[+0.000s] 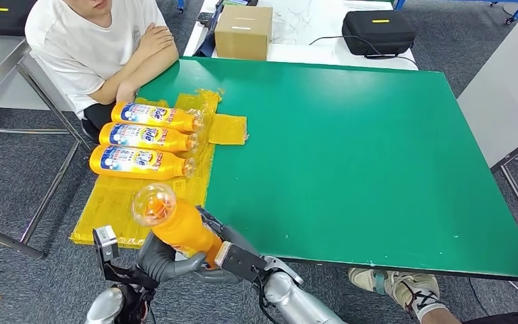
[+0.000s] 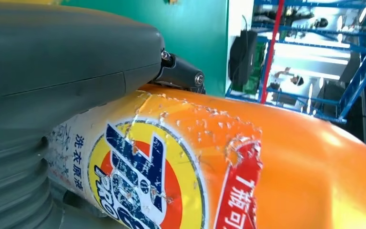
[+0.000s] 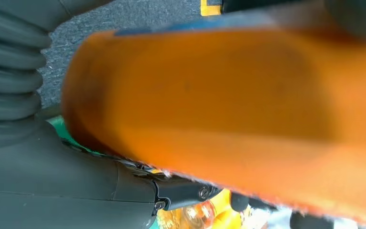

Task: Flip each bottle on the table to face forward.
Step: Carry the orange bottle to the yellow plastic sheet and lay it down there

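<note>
The left hand holds an orange bottle; three bottles lie on yellow sheet, green table, grey floor.

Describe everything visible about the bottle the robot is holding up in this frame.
The held bottle is glossy orange plastic with a clear rounded cap end tilted up toward the camera. The left wrist view shows its scuffed label: a yellow-ringed orange disc with blue lettering, a red banner and Chinese text. It is lifted over the table's near left corner, above the yellow mat. Only the left hand grips its lower body.
</note>
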Controlling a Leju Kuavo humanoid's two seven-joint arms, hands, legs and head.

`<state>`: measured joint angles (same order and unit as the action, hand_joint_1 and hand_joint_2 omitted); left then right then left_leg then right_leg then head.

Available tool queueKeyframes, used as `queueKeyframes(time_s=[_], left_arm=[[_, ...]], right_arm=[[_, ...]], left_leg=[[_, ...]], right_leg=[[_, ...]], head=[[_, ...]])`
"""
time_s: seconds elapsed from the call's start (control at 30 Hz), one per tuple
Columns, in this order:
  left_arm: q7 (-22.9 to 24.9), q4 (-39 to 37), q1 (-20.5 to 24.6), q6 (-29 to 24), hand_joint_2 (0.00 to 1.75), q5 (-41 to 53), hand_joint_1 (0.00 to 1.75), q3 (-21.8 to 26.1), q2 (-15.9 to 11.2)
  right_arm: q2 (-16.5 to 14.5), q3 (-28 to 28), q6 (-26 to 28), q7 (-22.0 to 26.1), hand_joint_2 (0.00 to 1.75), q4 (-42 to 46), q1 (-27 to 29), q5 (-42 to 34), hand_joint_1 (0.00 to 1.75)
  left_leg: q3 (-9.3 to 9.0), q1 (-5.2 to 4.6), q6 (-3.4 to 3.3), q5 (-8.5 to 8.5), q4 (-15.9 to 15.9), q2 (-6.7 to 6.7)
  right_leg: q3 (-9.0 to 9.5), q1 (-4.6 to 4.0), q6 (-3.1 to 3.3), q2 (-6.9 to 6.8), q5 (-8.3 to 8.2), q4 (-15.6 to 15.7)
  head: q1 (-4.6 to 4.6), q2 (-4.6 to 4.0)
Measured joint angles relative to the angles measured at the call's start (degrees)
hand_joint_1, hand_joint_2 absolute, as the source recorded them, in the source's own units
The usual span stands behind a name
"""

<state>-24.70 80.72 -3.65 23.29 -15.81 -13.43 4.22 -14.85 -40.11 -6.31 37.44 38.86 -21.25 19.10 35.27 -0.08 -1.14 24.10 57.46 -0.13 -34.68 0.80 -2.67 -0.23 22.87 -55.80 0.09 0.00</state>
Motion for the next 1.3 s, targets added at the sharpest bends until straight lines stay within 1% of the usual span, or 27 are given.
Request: queueKeyframes(time_s=[0.2,0.37,0.47,0.6,0.77,0.83,0.9,1.0,1.07,1.23,1.3], left_arm=[[-0.3,0.1,1.4,-0.4,1.75,0.3,1.75,3.2,-0.1],[-0.4,0.1,1.8,0.0,1.75,0.7,1.75,4.3,-0.2],[-0.7,0.0,2.5,0.2,1.75,3.3,1.75,4.9,-1.0],[-1.1,-1.9,5.2,0.3,1.75,8.9,1.75,6.9,-4.3],[-1.7,-6.0,9.5,0.6,1.75,16.9,1.75,9.8,-10.2],[-1.8,-7.5,10.9,1.2,1.75,18.1,1.75,10.6,-12.4],[-1.8,-8.9,12.2,1.9,1.75,18.5,1.75,11.2,-14.1],[-1.8,-10.5,13.8,4.2,1.75,17.7,1.75,11.9,-16.2],[-1.5,-11.1,14.7,4.8,1.75,17.9,1.75,12.0,-17.5],[-0.7,-11.9,16.2,3.0,1.75,20.5,1.75,11.8,-19.5],[0.4,-12.5,16.8,0.5,1.75,23.8,1.75,11.3,-20.1]], right_arm=[[0.2,0.1,1.0,-0.5,0.0,-0.2,1.5,0.7,0.0],[0.2,0.1,1.3,-0.5,0.0,-0.2,1.7,1.1,0.0],[0.4,0.2,1.9,-0.5,0.0,-0.2,1.9,1.5,0.0],[1.0,0.2,2.3,-0.1,0.0,-0.4,2.4,2.4,0.0],[1.6,0.3,2.7,0.7,0.0,-0.9,2.9,3.4,0.0],[1.8,0.4,2.8,0.9,0.0,-1.1,2.9,3.6,0.0],[1.9,0.6,3.0,1.1,0.0,-1.3,3.0,3.7,0.0],[2.0,0.7,3.5,1.5,0.0,-1.6,3.0,4.3,0.0],[2.1,0.9,3.8,1.7,0.0,-1.9,2.9,4.5,0.0],[2.1,1.2,4.3,1.9,0.0,-2.5,2.9,4.7,0.0],[2.1,1.2,4.4,1.9,0.0,-2.6,2.9,4.7,0.0]], left_leg=[[0.02,0.0,0.0,0.0,0.0,-0.01],[0.02,0.0,0.0,0.0,0.0,-0.01],[0.02,0.0,0.0,0.0,0.0,-0.01],[0.02,0.06,0.01,-0.01,0.0,-0.01],[0.03,0.19,0.12,-0.08,0.0,0.01],[0.03,0.2,0.15,-0.1,0.0,0.03],[0.03,0.2,0.15,-0.1,0.0,0.03],[0.03,0.2,0.15,-0.11,0.0,0.04],[0.04,0.2,0.15,-0.11,0.0,0.03],[0.04,0.2,0.15,-0.1,0.0,0.03],[0.04,0.2,0.15,-0.1,0.0,0.02]], right_leg=[[0.01,0.01,0.0,0.0,-0.01,0.0],[0.01,0.01,0.0,0.0,-0.01,0.0],[0.0,0.0,0.0,0.0,-0.01,0.0],[0.01,-0.05,0.03,0.0,-0.02,0.0],[-0.02,-0.17,0.17,0.0,-0.1,0.0],[-0.03,-0.18,0.17,0.0,-0.1,0.0],[-0.03,-0.18,0.18,0.0,-0.1,0.0],[-0.02,-0.17,0.18,0.0,-0.11,0.0],[-0.02,-0.17,0.18,0.0,-0.11,0.0],[-0.03,-0.17,0.18,0.0,-0.11,0.0],[-0.04,-0.17,0.18,-0.01,-0.11,0.0]], head=[[0.01,0.0],[-0.01,0.0],[0.0,0.0],[0.01,0.0],[0.01,0.0],[0.01,0.0],[0.02,0.0],[0.02,0.0],[0.03,0.0],[0.02,0.0],[0.02,0.0]])
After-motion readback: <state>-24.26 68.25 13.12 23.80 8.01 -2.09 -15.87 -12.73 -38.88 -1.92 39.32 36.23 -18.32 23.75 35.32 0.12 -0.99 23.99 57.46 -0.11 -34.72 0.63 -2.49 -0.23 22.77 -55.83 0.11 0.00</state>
